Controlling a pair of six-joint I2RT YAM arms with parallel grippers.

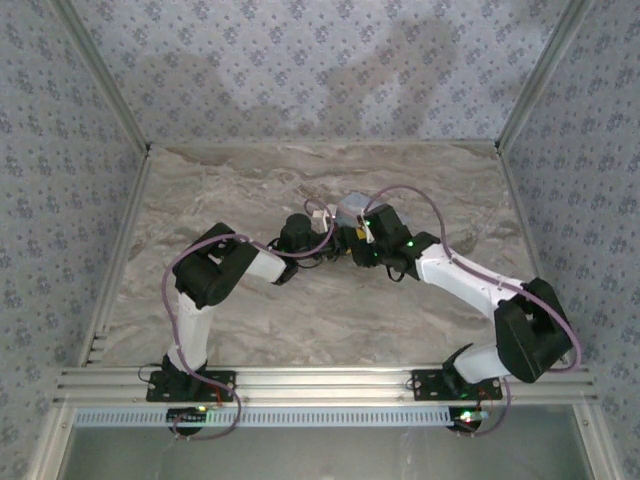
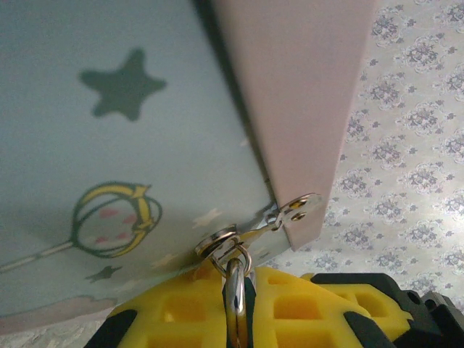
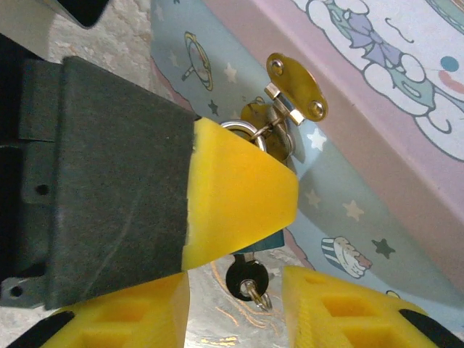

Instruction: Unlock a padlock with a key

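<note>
My left gripper (image 2: 238, 308) is shut on the padlock (image 2: 236, 288), whose silver shackle stands between the yellow pads and hooks through the tin's hasp ring. In the right wrist view the left gripper's yellow finger (image 3: 239, 196) covers most of the padlock (image 3: 270, 243); just a teal strip of its body peeks out below. A black-headed key (image 3: 246, 278) with a small ring sticks out of the padlock's underside. My right gripper (image 3: 235, 319) is open, with one yellow finger on each side of the key head and neither touching it. From above, both grippers (image 1: 322, 246) (image 1: 358, 240) meet beside the tin.
The pastel blue tin box (image 2: 109, 145) with a pink lid (image 3: 377, 94) and cartoon prints stands right behind the padlock, and its brass hasp (image 3: 296, 87) hangs over the front. It sits mid-table (image 1: 350, 210) on the marble top (image 1: 300, 310). Patterned walls enclose the table.
</note>
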